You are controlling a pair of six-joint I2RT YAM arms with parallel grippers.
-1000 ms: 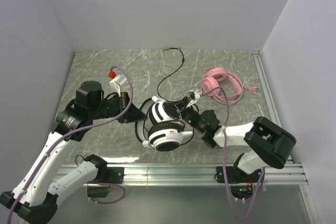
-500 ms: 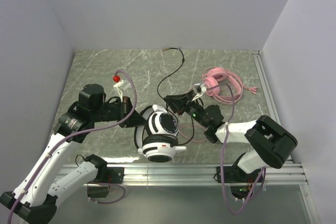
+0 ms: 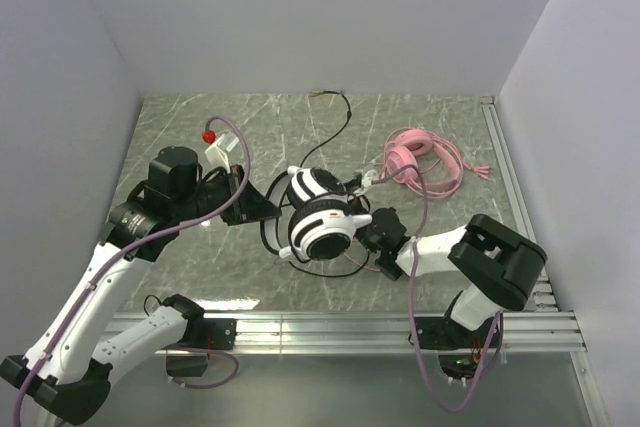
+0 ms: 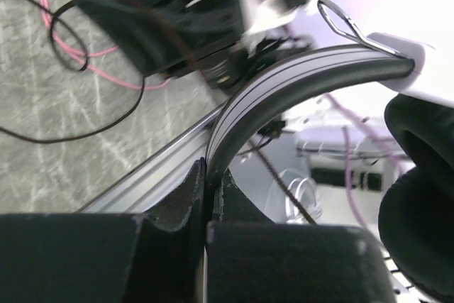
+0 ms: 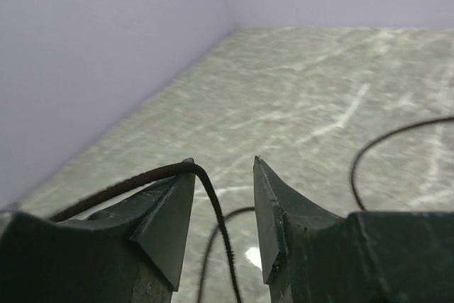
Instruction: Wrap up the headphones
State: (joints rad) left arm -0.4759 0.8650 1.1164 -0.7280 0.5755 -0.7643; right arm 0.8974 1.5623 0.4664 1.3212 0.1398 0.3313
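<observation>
The black and white headphones (image 3: 320, 217) hang above the table's middle, held by their headband (image 4: 298, 83). My left gripper (image 3: 272, 212) is shut on that band (image 4: 209, 182); a black ear cushion (image 4: 418, 196) shows at the right. The black cable (image 3: 330, 132) trails to the back and loops under the headset. My right gripper (image 3: 366, 231) sits just right of the ear cups, partly hidden by them. It is open (image 5: 223, 161), with the black cable (image 5: 213, 204) draped over its left fingertip, not pinched. The pink headphones (image 3: 415, 152) lie at the back right with their cable coiled.
A metal rail (image 3: 350, 325) runs along the near edge and another (image 3: 505, 177) along the right side. Pale walls close in the left, back and right. A loose pink cable (image 4: 64, 40) lies on the marble-patterned table (image 3: 200, 127).
The right gripper has opened and let go of the black cable. The black and white headphones have swung up and back toward the middle, with the left gripper still clamped on the headband.
</observation>
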